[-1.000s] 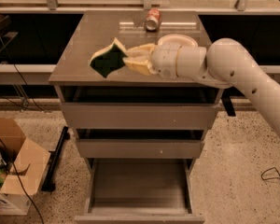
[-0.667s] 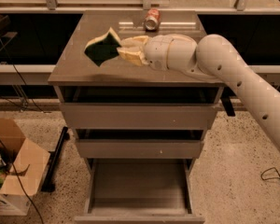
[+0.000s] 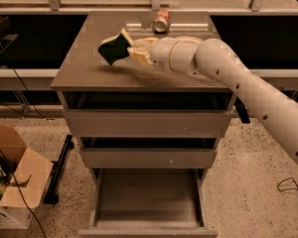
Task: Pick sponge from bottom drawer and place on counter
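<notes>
The dark green sponge (image 3: 114, 47) is tilted in my gripper (image 3: 130, 47), just above the left middle of the glossy brown-grey counter (image 3: 89, 68). The cream fingers (image 3: 139, 56) are opening at the sponge's right edge. My white arm reaches in from the lower right across the counter's right side. The bottom drawer (image 3: 146, 202) stands pulled open below, its pale grey floor bare.
A red soda can (image 3: 162, 20) lies on its side at the back of the counter. The two upper drawers (image 3: 144, 123) are slightly open. A cardboard box (image 3: 12, 182) sits on the floor at left, with cables beside it.
The gripper with the sponge has moved further back and left over the counter, and the arm has stretched out across the counter top.
</notes>
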Controlling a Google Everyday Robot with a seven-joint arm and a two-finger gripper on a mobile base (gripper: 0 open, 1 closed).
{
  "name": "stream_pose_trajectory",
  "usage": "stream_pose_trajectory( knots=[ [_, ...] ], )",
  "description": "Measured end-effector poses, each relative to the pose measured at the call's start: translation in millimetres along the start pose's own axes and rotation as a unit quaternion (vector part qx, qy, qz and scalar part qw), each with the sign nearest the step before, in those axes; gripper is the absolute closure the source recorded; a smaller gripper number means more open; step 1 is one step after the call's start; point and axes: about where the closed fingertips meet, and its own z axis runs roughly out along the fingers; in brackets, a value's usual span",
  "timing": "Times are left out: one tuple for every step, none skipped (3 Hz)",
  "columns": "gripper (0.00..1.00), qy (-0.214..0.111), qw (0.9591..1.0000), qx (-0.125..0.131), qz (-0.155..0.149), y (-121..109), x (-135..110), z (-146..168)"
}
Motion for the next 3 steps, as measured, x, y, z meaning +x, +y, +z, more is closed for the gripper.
stream_pose_trajectory(
  knots=[
    [0.50, 0.055, 0.9974, 0.044, -0.013, -14.6, 18.3, -6.1],
    [0.27, 0.063, 0.9966, 0.052, -0.009, -21.9, 26.8, -12.0],
    [0.04, 0.063, 0.9967, 0.050, -0.009, -20.0, 26.4, -10.0]
  ],
)
